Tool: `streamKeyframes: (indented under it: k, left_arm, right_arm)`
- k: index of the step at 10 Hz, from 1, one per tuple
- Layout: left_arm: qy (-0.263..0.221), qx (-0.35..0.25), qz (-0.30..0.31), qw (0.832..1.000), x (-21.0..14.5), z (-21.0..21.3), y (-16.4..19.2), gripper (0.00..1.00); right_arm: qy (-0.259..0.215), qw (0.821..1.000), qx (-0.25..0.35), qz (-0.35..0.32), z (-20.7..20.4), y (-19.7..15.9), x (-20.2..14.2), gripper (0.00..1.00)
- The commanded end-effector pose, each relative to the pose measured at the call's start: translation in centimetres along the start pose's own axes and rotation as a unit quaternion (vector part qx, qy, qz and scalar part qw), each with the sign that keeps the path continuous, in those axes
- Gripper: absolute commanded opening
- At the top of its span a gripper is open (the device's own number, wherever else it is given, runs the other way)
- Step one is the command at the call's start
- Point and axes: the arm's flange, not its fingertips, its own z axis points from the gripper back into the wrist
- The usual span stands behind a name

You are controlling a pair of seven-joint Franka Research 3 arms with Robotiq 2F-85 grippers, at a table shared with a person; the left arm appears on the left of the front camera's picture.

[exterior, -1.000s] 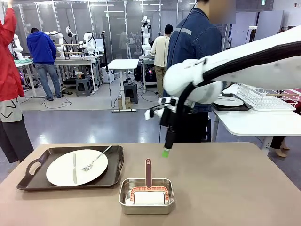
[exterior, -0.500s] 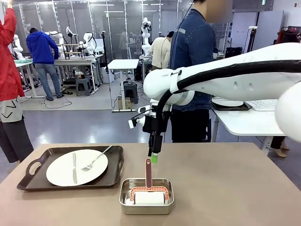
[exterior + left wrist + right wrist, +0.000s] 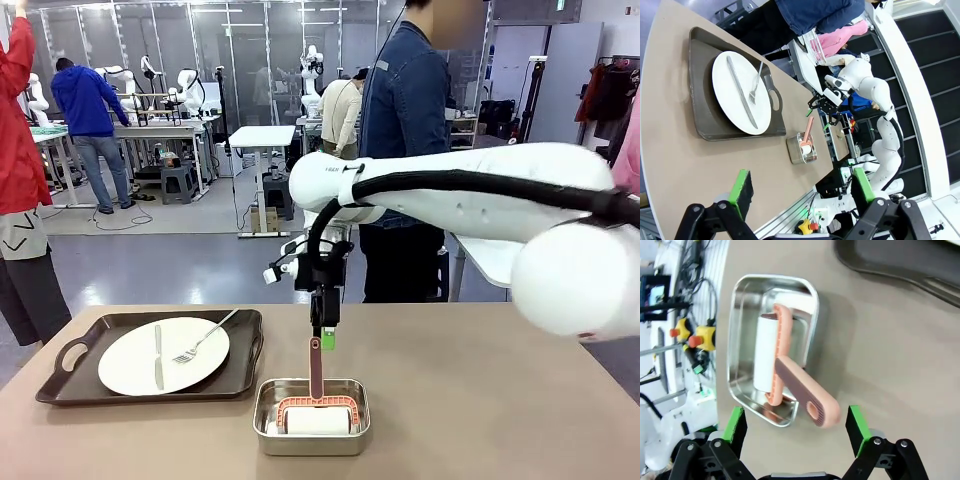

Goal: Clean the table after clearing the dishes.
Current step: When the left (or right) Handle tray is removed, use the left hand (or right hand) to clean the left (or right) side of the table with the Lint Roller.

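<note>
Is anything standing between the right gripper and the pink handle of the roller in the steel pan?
Nothing visible does. The right gripper hangs open just over the tip of the pink-handled white roller, which rises out of the small rectangular steel pan. The gap between its green pads is free.

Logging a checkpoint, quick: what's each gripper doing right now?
Left gripper: open, holding nothing.
Right gripper: open, jaws over the roller handle, not gripping it.
</note>
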Motion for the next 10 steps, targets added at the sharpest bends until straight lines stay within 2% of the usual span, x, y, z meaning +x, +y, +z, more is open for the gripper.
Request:
streamKeyframes:
  k: [1, 4, 10]
  left_arm:
    - [-0.002, -0.002, -0.002, 1.0, -0.1, 0.3, -0.2, 1.0]
    - [-0.002, -0.002, -0.002, 1.0, -0.1, 0.3, -0.2, 1.0]
    - [-0.002, -0.002, -0.002, 1.0, -0.1, 0.3, -0.2, 1.0]
  right_arm:
    - [0.021, 0.999, 0.037, -0.013, 2.5, -2.4, 3.0, 1.0]
    - [0.03, 0.997, 0.063, -0.037, 1.6, -3.2, 4.1, 1.0]
    - [0.038, 0.996, 0.072, -0.043, 0.3, -3.7, 4.1, 1.0]
